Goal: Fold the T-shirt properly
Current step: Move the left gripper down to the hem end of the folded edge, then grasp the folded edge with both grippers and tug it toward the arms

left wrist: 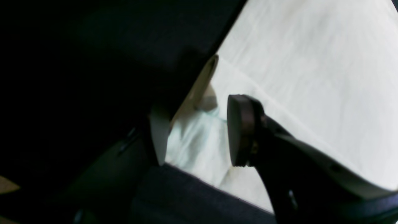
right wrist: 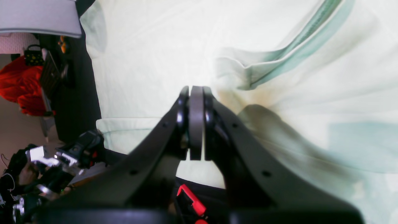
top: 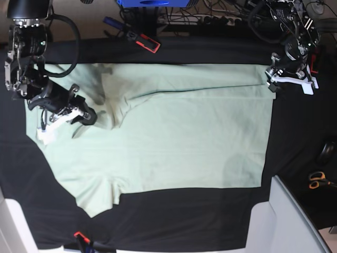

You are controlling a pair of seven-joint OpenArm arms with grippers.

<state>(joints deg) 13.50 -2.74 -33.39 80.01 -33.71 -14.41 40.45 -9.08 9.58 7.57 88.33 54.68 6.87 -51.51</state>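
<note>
My right arm is reaching in from the base view's left edge, forearm angling down toward the T-shirt (top: 174, 137), wrist bent so my right gripper (top: 87, 117) is held well above the table, over the shirt. Its jaws are pressing flat together, pad against pad, nothing visible between them. My left arm is hanging at the shirt's far corner, opposite end; my left gripper (top: 275, 79) is sitting at that hem corner, one finger pad (left wrist: 241, 130) showing clearly, the jaws' spacing unclear.
</note>
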